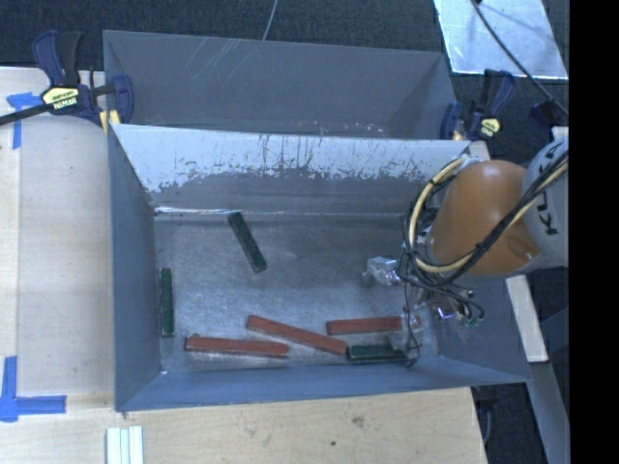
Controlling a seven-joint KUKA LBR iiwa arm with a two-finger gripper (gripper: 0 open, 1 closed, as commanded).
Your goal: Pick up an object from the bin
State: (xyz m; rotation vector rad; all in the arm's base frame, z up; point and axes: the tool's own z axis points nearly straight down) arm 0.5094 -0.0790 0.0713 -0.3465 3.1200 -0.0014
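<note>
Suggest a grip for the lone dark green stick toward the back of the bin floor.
Take the dark green stick at mid-length, straight down from above, closing across its narrow width. It lies flat and slanted on the bin floor, with bare floor along both long sides and nothing touching it, so a top-down pinch turned to its slant looks least obstructed.

Bin: a grey metal bin (pixel 290 167) with six loose bars on its floor.
Back left: a short dark green bar (pixel 247 243), tilted, well apart from the rest.
Left wall: a slim dark green stick (pixel 166 302) lying along the wall's foot.
Front: a long red-brown bar (pixel 237 347) lies by the front wall. A slanted red-brown bar (pixel 295 335) is just behind and right of it.
Front right: a short red-brown bar (pixel 365 326) lies behind a dark green block (pixel 375 354). The gripper (pixel 414 344) is at their right ends.
</note>
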